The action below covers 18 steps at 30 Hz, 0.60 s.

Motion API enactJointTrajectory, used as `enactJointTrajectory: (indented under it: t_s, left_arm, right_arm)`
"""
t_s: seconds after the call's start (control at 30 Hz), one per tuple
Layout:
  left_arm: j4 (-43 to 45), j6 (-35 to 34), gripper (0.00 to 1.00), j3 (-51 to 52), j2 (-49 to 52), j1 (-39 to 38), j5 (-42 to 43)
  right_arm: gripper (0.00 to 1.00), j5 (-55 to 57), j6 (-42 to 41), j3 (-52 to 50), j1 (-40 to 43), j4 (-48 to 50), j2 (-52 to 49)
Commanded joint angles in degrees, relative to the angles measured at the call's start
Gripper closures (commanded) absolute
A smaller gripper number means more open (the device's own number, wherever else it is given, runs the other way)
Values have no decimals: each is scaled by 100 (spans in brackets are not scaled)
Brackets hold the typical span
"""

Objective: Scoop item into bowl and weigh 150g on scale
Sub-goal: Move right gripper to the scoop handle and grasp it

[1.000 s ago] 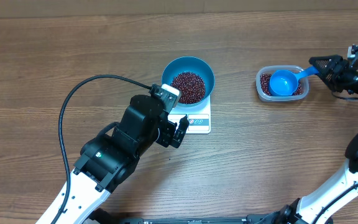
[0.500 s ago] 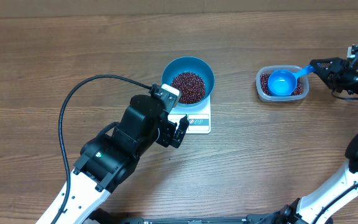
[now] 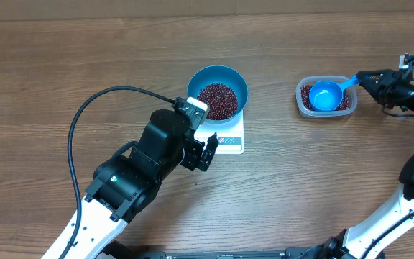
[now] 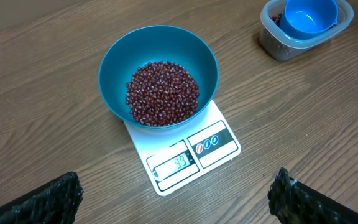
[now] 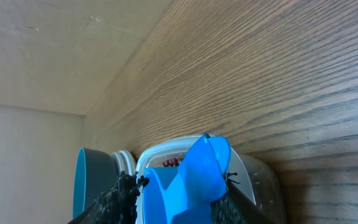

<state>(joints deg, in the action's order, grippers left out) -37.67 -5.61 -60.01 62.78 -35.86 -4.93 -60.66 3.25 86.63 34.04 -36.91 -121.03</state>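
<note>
Surface: wood-grain table [image 3: 49, 72] with bare boards around the work, and a pale wall behind it in the right wrist view.
Change: over the last second the right gripper [image 3: 361, 76] narrows its jaws from well apart to close around the handle of the blue scoop [image 3: 326, 95]. The scoop itself barely shifts, and everything else stays put.
Meaning: judged from this, the grasp on the scoop is being made, so another helping of beans [image 4: 162, 92] looks to be coming and the weighing is not finished.
Left gripper [image 4: 173, 200]: nearest the robot, with its jaws spread as wide as they go. It holds nothing and hangs just short of the scale's front edge.
Scale [image 4: 213, 142]: flat and white. Its display window [image 4: 176, 164] is lit, but the digits are too blurred to read with confidence.
Bowl [image 4: 117, 56]: sits on the scale and holds a heap of beans in its bottom, well below the rim.
Container [image 3: 300, 104]: clear plastic, well to the right. The scoop's cup rests inside it on more beans.
Right gripper: farthest out, partly closed. Its two fingers are still closing on the handle from both sides, and the cup is not lifted.
</note>
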Motion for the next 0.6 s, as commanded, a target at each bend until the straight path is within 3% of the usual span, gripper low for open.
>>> enactJointTrajectory:
  t_s: [0.0,0.1,0.43,0.53,0.57]
  left_arm:
    - [22,24,1,7,-66,26,52]
    - [22,24,0,7,-66,26,52]
    - [20,24,1,7,-66,26,52]
    - [20,24,1,7,-66,26,52]
    - [20,24,0,7,-66,26,52]
  right_arm:
    - [61,-120,140,70,9,15,-61]
    - [65,-299,184,70,9,17,-61]
    - [67,-549,317,70,7,31,-61]
    - [78,-551,328,70,9,31,-61]
    - [87,-551,328,70,7,31,-61]
